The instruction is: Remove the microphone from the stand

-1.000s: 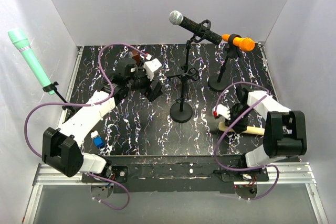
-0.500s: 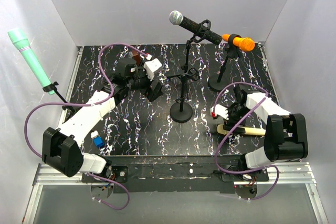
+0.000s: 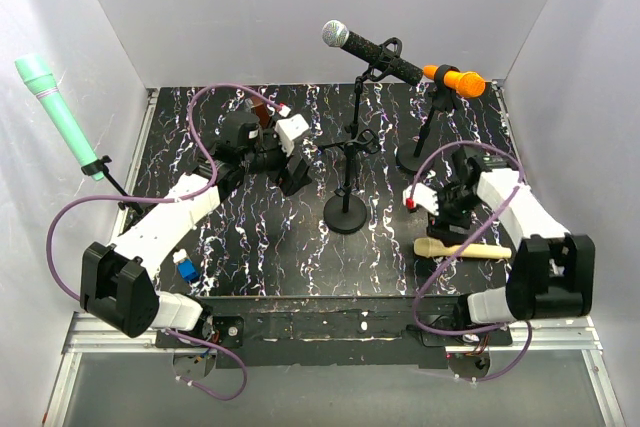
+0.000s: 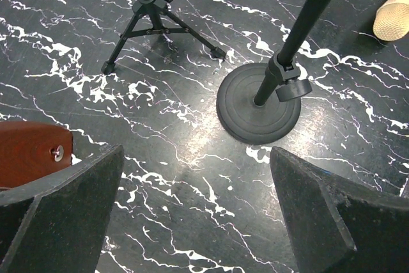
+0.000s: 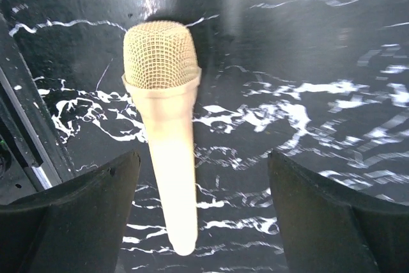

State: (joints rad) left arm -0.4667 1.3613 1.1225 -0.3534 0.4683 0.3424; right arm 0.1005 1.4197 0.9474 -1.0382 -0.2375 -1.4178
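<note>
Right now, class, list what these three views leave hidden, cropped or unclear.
- Left wrist view: beige microphone cropped by the right edge; round-base stand cut off at top.
- Top view: small blue object too small to identify.
- Right wrist view: tabletop blurred at right.

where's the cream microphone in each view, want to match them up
Top external: the cream microphone lies flat at lower right, head pointing left.
Left wrist: only its mesh head shows, at the top right edge.
Right wrist: centre of frame, head up, between the open fingers of the right gripper, touching neither.
Shared landmark: the black, white-veined tabletop.
</note>
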